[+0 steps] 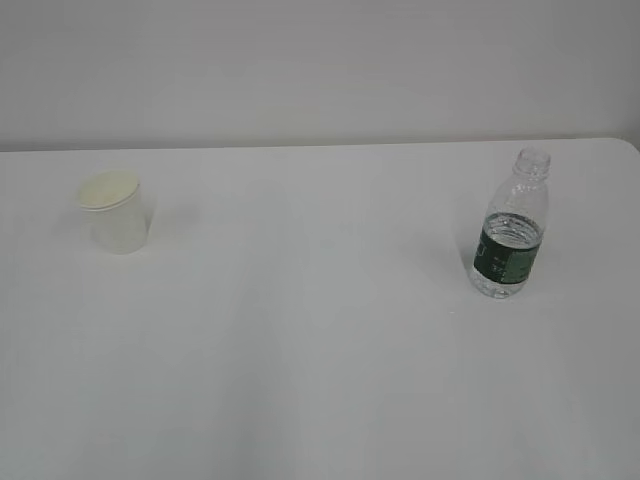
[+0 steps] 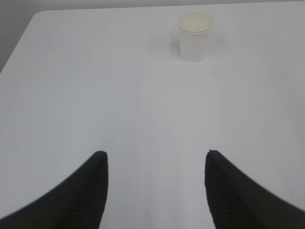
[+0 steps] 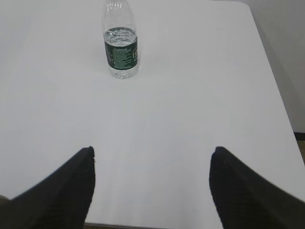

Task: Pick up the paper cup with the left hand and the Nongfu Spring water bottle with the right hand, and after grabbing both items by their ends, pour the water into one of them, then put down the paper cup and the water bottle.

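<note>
Both pincers wide, empty. Paper cup (image 1: 115,212) upper left, bottle (image 1: 511,230) right, upright on tabletop (image 1: 320,350). Advice: left pincer (image 2: 155,191) straddles cup squarely; right pincer (image 3: 152,191) likewise.

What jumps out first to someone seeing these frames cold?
A small white tapered paper cup stands upright at the table's far left, and a clear ribbed plastic bottle with a dark green label, capless, stands upright at the right, well apart. Around them is only the bare white table. In each wrist view, a black end effector, left and right, sits open and empty, well short of its object.
</note>
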### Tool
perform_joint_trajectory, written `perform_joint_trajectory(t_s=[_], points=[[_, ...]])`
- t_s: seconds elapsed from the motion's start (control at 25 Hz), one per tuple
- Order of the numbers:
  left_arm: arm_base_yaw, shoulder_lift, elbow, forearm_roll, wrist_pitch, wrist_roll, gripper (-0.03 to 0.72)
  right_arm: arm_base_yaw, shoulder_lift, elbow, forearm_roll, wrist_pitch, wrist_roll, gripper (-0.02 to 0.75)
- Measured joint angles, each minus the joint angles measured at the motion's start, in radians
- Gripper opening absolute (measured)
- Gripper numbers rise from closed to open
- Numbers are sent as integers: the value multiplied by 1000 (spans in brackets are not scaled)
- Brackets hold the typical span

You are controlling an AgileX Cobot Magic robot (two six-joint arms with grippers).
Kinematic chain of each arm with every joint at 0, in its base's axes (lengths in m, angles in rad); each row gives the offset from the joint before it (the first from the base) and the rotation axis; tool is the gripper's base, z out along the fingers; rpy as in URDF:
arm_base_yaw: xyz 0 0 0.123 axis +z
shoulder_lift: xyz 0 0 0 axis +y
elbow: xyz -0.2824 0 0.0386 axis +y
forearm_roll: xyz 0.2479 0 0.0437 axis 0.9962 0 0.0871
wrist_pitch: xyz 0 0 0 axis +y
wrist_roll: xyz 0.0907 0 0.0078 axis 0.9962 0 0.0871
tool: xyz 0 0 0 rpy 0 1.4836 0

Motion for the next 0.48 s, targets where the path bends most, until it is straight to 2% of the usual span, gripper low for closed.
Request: perform_joint_trajectory(t_s=[0.28, 0.48], points=[[0, 4, -2, -11, 0, 0, 452, 0, 0, -34, 9, -21, -20, 556], [0, 87, -59, -11, -9, 0, 452, 0, 65, -34, 26, -65, -44, 556]])
